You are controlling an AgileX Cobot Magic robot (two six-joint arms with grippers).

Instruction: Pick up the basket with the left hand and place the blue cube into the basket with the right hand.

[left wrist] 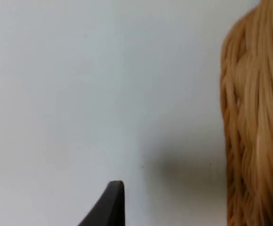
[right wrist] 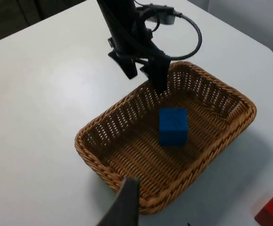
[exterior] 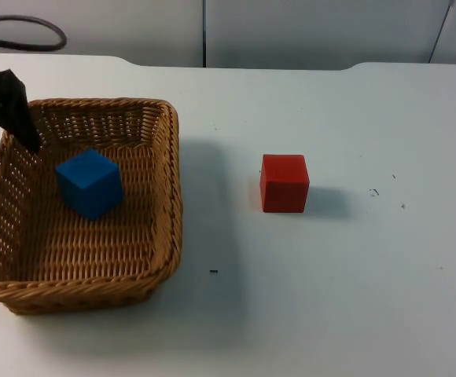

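My left pincer (exterior: pixel 12 118) straddles the basket (exterior: pixel 165 196) rim at its far-left corner — fingers apart, one inside, one outside. The blue cube (exterior: pixel 90 183) sits in the basket; the red cube (exterior: pixel 284 182) sits mid-tabletop.

Left pincer (right wrist: pixel 146 73) spread, pointing down

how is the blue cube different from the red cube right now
The blue wooden-looking cube lies inside the woven wicker basket; the red cube sits on the bare white table. The blue one is turned at an angle, the red one faces the top camera squarely. Both look alike in size and shape.
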